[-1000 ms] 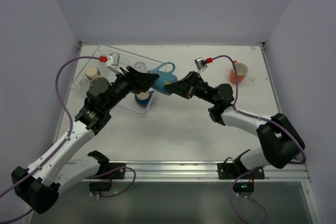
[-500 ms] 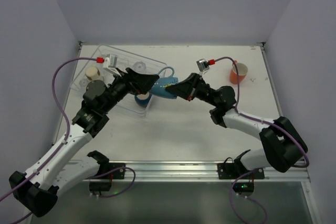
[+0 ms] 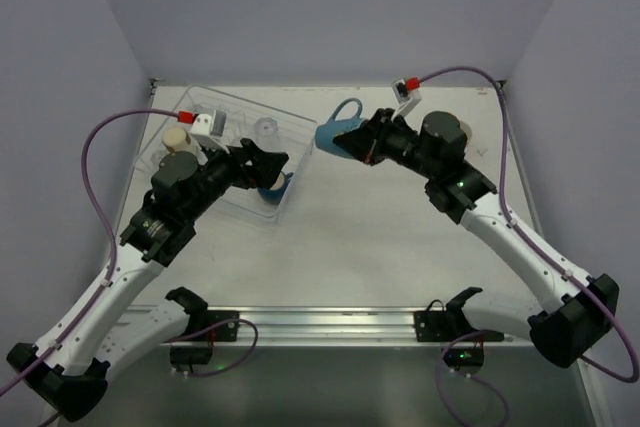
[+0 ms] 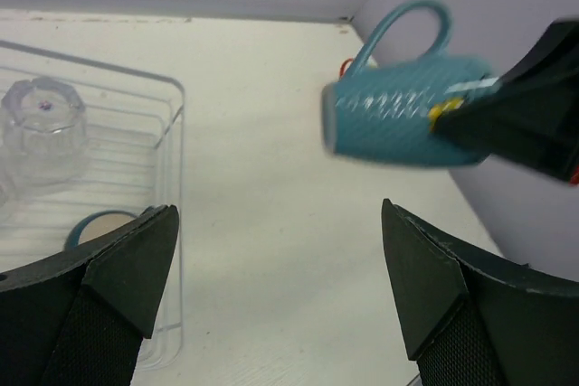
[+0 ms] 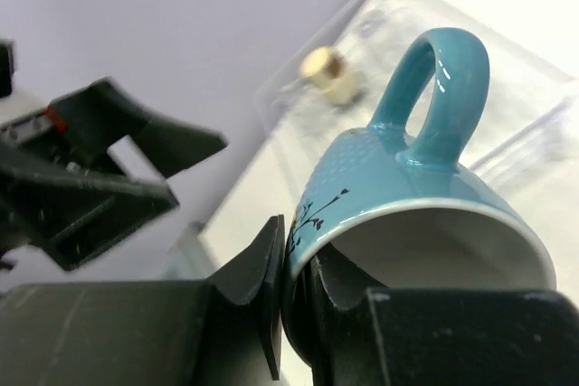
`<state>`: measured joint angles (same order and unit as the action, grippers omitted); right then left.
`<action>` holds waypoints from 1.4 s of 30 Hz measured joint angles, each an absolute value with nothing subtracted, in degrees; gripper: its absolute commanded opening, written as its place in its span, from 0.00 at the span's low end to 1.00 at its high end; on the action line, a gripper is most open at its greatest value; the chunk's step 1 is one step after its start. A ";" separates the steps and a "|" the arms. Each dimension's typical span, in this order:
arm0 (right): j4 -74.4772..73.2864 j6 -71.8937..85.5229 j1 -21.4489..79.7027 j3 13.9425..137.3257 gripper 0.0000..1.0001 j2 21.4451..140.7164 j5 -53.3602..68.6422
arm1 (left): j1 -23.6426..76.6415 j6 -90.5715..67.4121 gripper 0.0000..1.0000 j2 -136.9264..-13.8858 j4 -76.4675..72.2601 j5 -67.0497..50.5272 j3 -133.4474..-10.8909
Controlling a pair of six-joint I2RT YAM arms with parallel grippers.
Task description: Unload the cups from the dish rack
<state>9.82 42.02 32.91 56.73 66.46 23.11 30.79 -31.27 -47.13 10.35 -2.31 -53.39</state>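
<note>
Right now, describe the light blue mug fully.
The light blue mug looks glazed ceramic, with a textured wall, a dark sprig print near the rim, a pale inside and a loop handle. It lies on its side in the air, handle up, right of the dish rack. The right gripper pinches its rim.

A white surface (image 3: 380, 247) fills the middle of the top view, faintly scuffed and evenly lit. Plain pale lilac walls close it in on three sides: a back wall (image 3: 330, 7), a left wall (image 3: 60, 97) and a right wall (image 3: 590, 67), meeting at the far corners. A silver metal rail (image 3: 330, 322) runs along the near edge, with a dark grey panel (image 3: 330, 387) below it.
</note>
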 measured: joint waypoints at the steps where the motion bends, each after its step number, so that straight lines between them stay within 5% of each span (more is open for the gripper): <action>1: 3.20 38.28 32.47 61.12 0.00 66.87 20.73 | 30.79 -30.15 1.00 -47.03 11.55 -2.20 -52.97; 12: -38.13 12.23 22.17 94.00 0.00 88.51 -1.61 | 30.79 -22.17 1.00 -37.04 18.35 -0.36 -44.93; 19: -52.71 6.02 18.83 106.19 0.00 107.20 -5.08 | 30.79 -19.00 1.00 -36.56 17.82 -0.14 -43.90; 26: -56.60 1.65 16.38 115.96 0.00 118.61 -6.26 | 30.79 -18.20 1.00 -36.69 17.67 -0.86 -42.09; 42: -54.33 -1.15 12.99 116.99 0.02 127.20 -3.22 | 30.76 -18.11 1.00 -39.35 17.45 -1.02 -42.09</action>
<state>-54.33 -1.15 12.99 116.99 127.20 -3.22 30.76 -18.11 -39.35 17.45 -1.02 -42.09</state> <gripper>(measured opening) 0.143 0.997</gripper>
